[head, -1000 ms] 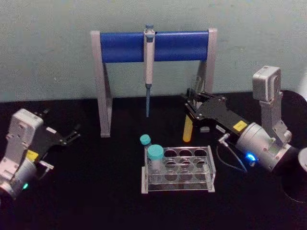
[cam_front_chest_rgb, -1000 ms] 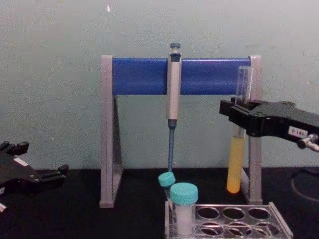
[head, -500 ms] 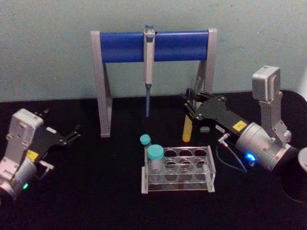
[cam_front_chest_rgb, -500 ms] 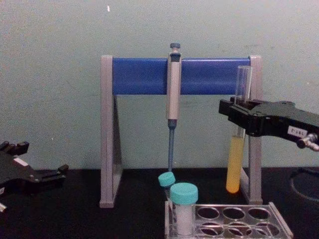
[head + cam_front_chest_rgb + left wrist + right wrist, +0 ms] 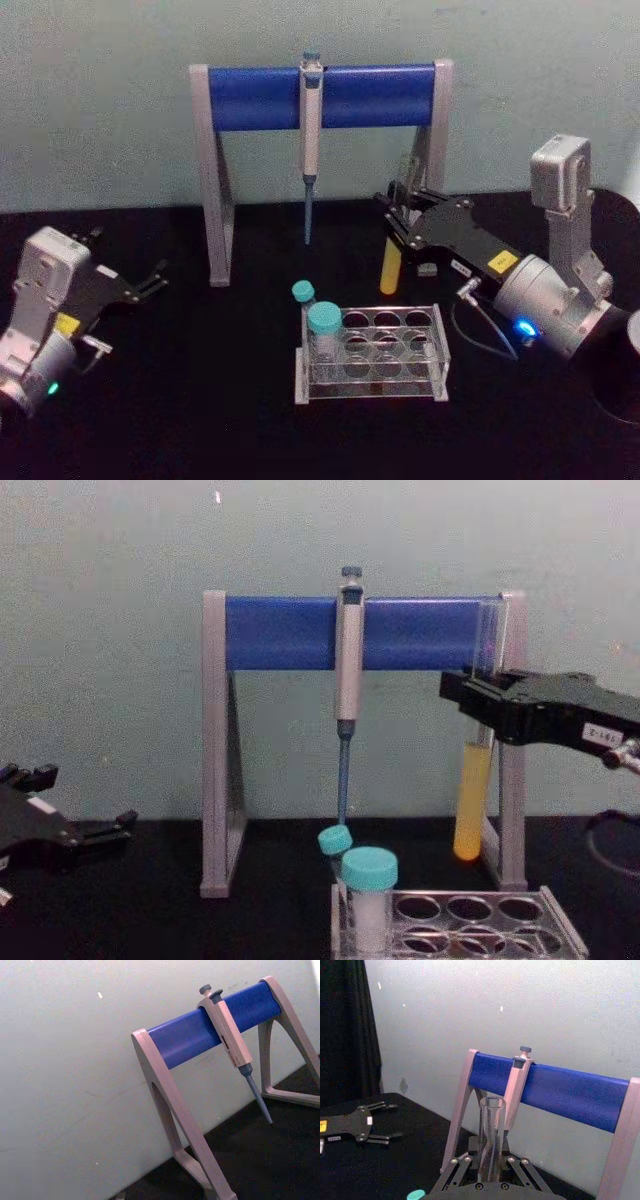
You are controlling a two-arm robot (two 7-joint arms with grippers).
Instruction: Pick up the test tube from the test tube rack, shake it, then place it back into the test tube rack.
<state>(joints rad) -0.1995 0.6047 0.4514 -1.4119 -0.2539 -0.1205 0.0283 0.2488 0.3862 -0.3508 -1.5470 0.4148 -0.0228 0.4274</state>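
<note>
The test tube [image 5: 390, 270], clear glass with yellow-orange liquid in its lower part, hangs upright above the table behind the test tube rack [image 5: 440, 352]. My right gripper [image 5: 400, 212] is shut on the tube's upper half. From the chest, the test tube [image 5: 473, 800] hangs in front of the stand's right leg, held by the right gripper [image 5: 480, 695], with the test tube rack [image 5: 565, 935] below it. In the right wrist view the test tube's [image 5: 492, 1135] open mouth rises between the fingers. My left gripper [image 5: 142, 284] rests open at the far left of the table.
A grey-and-blue pipette stand [image 5: 320, 96] with a hanging pipette [image 5: 310, 130] stands just behind the tube. Two teal-capped vials [image 5: 323, 320] [image 5: 303, 292] sit at the rack's left end. The rack's other holes are free.
My right gripper has lifted the test tube a little higher. The left arm has not moved.
</note>
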